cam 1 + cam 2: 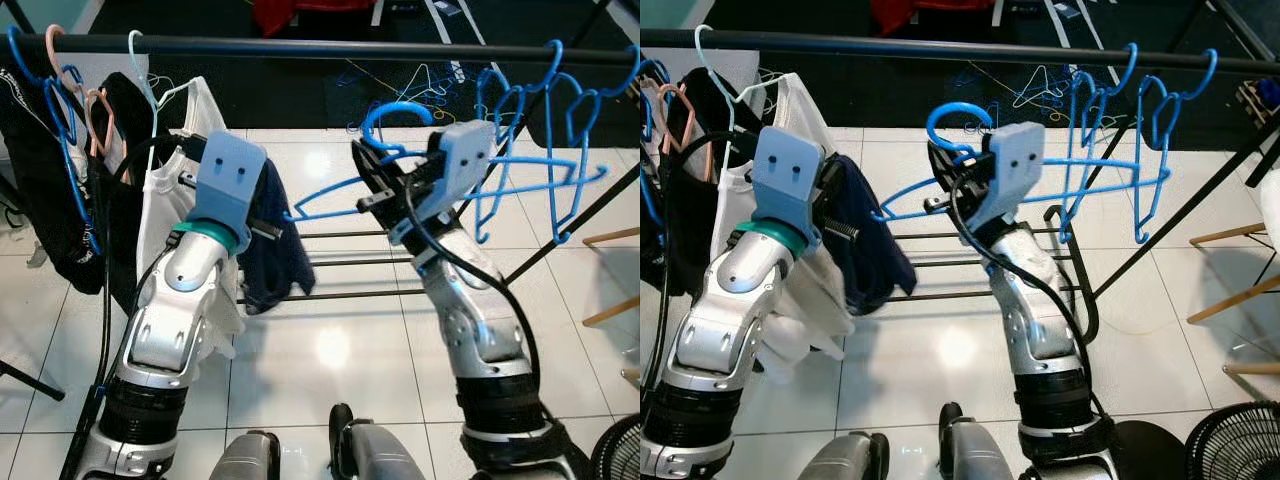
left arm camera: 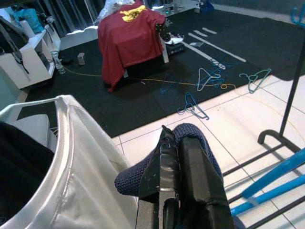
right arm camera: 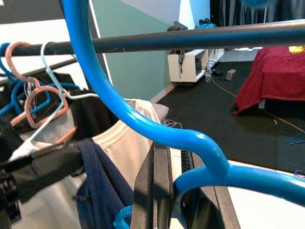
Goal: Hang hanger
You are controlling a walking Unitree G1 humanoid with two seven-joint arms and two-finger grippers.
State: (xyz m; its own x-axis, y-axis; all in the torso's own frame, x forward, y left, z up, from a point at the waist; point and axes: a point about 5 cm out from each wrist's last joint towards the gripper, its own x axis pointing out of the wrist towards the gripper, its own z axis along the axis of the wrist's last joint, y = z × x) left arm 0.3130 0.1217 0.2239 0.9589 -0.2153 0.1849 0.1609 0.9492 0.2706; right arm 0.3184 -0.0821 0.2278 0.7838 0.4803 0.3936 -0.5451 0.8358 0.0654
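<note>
My right gripper (image 1: 378, 178) is shut on the neck of a blue plastic hanger (image 1: 340, 190). Its hook (image 3: 119, 109) curves up just below the black clothes rail (image 1: 320, 46), without resting on it. The hanger's left arm reaches to a dark navy garment (image 1: 280, 250). My left gripper (image 1: 268, 222) is shut on that garment, and in the left wrist view the black fingers (image 2: 183, 176) pinch a fold of the navy cloth (image 2: 195, 136). The garment hangs down in front of the rack's lower bars.
Two blue hangers (image 1: 540, 130) hang on the rail at the right. At the left hang a white shirt (image 1: 170, 200), black clothes (image 1: 50, 190) and pink hangers (image 1: 98, 110). Loose hangers (image 2: 209, 78) lie on the dark floor behind. A fan (image 1: 615, 450) stands low right.
</note>
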